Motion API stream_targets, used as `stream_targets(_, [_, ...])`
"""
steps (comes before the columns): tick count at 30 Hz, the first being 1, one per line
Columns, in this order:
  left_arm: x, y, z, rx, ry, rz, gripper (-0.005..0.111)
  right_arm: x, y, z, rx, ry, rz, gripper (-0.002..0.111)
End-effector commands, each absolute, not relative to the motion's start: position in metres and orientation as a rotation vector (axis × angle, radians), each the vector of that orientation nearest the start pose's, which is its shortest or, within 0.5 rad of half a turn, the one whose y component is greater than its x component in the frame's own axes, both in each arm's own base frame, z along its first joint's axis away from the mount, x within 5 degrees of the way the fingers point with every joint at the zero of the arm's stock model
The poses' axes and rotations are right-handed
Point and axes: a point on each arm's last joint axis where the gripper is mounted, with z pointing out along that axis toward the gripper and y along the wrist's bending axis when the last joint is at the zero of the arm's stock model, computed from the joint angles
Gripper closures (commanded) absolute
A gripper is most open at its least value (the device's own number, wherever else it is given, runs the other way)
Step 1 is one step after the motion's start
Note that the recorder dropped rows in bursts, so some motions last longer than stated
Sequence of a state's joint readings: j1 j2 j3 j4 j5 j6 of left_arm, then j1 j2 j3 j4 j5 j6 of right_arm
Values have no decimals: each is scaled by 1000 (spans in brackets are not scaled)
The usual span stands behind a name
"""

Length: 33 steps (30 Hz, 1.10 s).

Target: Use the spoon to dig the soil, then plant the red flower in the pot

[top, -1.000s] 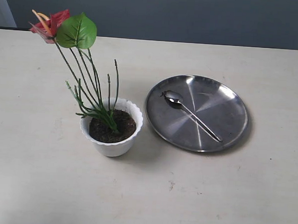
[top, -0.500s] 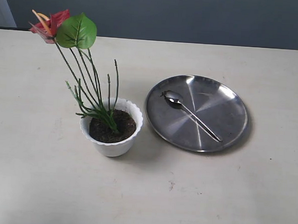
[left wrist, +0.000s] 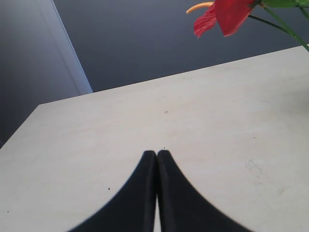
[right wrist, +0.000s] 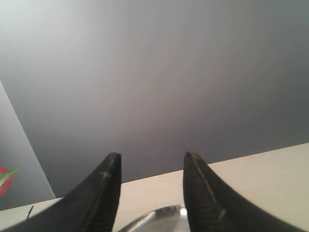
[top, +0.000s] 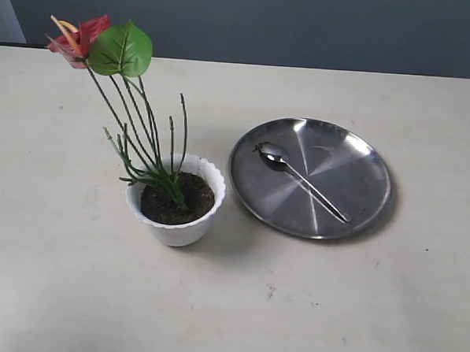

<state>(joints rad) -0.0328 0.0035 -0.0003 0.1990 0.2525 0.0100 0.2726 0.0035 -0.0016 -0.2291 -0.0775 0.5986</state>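
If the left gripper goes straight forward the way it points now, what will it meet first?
Likely nothing but the table: the left gripper, jaws shut, aims over bare tabletop toward its far edge. The red flower hangs off to one side of that line. Depth is unclear from this view.

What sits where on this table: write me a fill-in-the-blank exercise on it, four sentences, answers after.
1. The spoon lies on the steel ____.
2. The red flower stands in the soil of the white ____.
3. The left gripper is ____.
4. The right gripper is ____, holding nothing.
Missing words: plate; pot; shut; open.
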Motion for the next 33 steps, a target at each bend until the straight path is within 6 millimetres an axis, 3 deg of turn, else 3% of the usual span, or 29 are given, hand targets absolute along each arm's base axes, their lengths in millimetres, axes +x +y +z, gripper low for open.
stream_targets(1, [55, 3, 192, 167, 1717, 167, 106, 54, 15, 207, 114, 1570, 549, 68])
stream_targets(33, [55, 3, 192, 167, 1717, 167, 106, 54, 15, 202, 112, 1631, 528, 68])
